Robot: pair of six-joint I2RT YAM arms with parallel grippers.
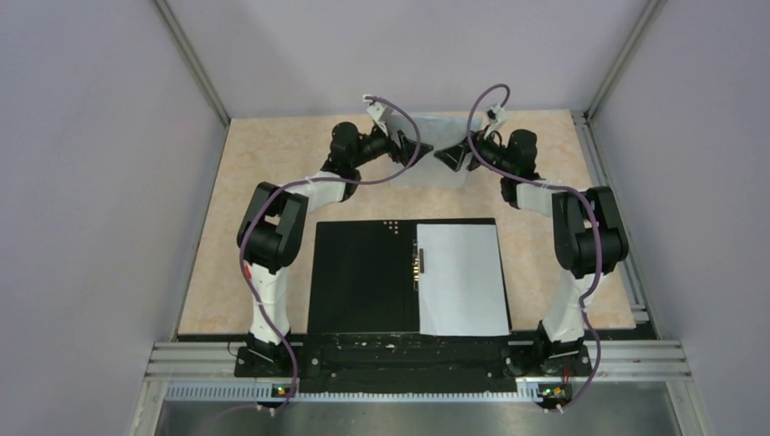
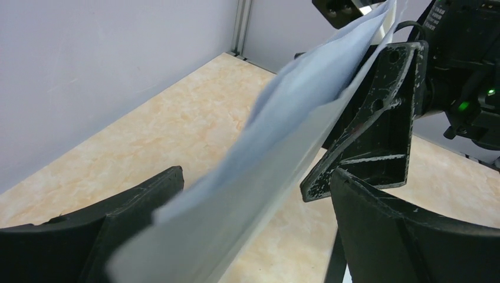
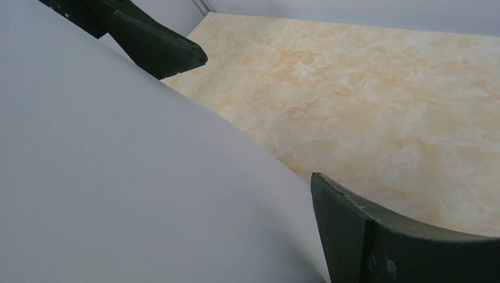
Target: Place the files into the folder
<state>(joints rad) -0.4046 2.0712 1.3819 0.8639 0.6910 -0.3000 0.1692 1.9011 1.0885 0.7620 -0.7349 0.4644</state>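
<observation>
Fingers (image 2: pixel 141 200) of the left gripper (image 2: pixel 256 177) gape fully, a loose sheet (image 1: pixel 434 173) slanting between them unpinched; the right gripper (image 1: pixel 452 156) stands wide too, clamping nothing. That sheet sits upper centre, equally near both grippers; the folder (image 1: pixel 363 272) lies open below, spine vertical. Count: one folder, one filed sheet (image 1: pixel 461 277) on its right half, loose sheets perhaps two.

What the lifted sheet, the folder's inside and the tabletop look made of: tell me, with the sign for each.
Lifted sheet: thin matte paper, white-bluish; it bends and sags. Folder: matte black inner faces, probably plastic or coated card; unclear which. Tabletop: smooth beige marbled pattern, likely printed laminate, though stone is possible.
</observation>
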